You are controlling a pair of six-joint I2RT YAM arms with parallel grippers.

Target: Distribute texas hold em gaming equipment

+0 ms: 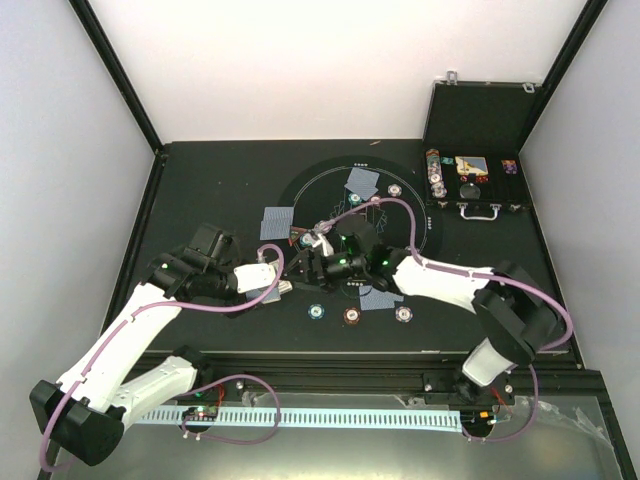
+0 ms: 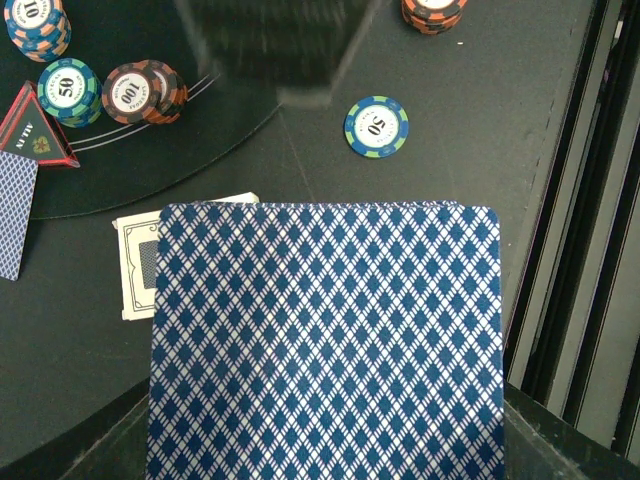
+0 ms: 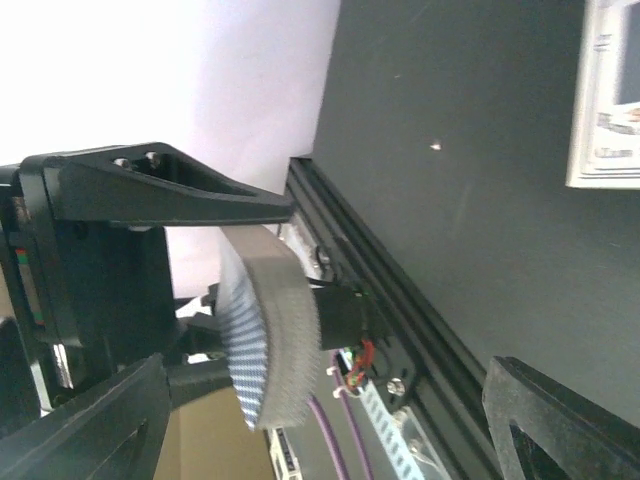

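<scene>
Left hand (image 1: pixel 278 283) clamped on card deck (image 2: pixel 325 340), which fills the lower wrist frame | right hand (image 1: pixel 322 252) mid top view, just beside it; I cannot tell its grip | green chip (image 2: pixel 376 127) on tabletop (image 2: pixel 480 150), upper centre.

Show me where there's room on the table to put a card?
Bare table left of the round mat, up to the wall, and right of it, below the case. The mat is crowded with arms, cards and chips.
</scene>
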